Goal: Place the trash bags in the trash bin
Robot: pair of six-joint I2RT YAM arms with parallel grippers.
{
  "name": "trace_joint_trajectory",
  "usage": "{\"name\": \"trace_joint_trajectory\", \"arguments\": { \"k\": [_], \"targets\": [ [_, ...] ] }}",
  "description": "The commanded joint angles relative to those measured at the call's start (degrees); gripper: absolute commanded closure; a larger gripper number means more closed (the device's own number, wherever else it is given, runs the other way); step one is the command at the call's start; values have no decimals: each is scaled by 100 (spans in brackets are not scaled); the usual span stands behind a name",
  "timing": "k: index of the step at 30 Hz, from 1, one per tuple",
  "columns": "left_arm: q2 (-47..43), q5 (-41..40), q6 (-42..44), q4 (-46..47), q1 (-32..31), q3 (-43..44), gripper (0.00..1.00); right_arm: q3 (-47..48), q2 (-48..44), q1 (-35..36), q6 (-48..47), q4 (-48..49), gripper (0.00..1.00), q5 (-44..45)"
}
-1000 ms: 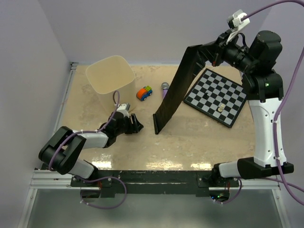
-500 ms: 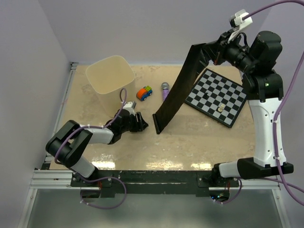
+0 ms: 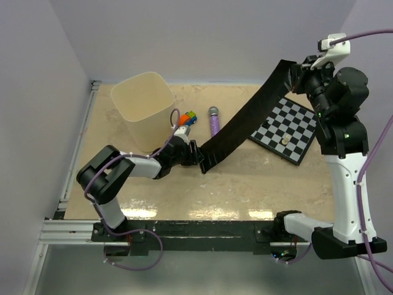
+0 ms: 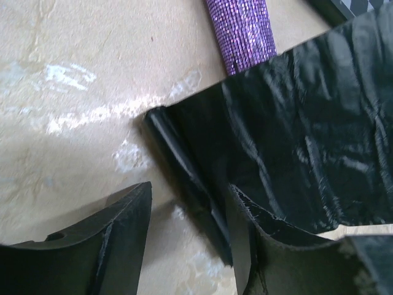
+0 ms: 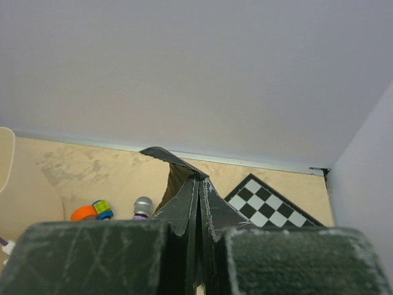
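the trash bin [image 3: 144, 107] stands upper left, mouth up. at centre the left tool [image 3: 195, 153] sits open astride the lower edge of the trash bag [image 3: 245, 120], clamping nothing; closing askew could catch one fold and slip. the film overlaps the purple glittery cylinder [image 3: 214, 121] and may drag it. upper right, the right tool [image 3: 301, 69] pinches the bag's top; tension could tear it.
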Motion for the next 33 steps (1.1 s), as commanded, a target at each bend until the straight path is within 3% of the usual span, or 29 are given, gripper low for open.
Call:
{"name": "trace_joint_trajectory", "arguments": {
  "k": [1,7,13,18,25,33],
  "targets": [
    [411,-498,35,-593,-140,438,46,-309,-128,-26,1,408,100,424],
    [816,-781,44,-1183,-342,755,60,-521,-242,-26,-7,470,100,617],
    [597,-747,8,-1184,-474,501,72,-801,-383,-26,1,628,100,1355],
    [18,-773,499,-1105,-404,308,99,-1346,-523,-35,-323,690,100,1690],
    [-1555,-386,2325,-1245,-88,657,100,-2647,-1516,-35,-983,796,100,787],
    [-2804,1107,4506,-2175,299,1914,100,-3000,-1676,-35,-816,690,100,-75]
  ]
}}
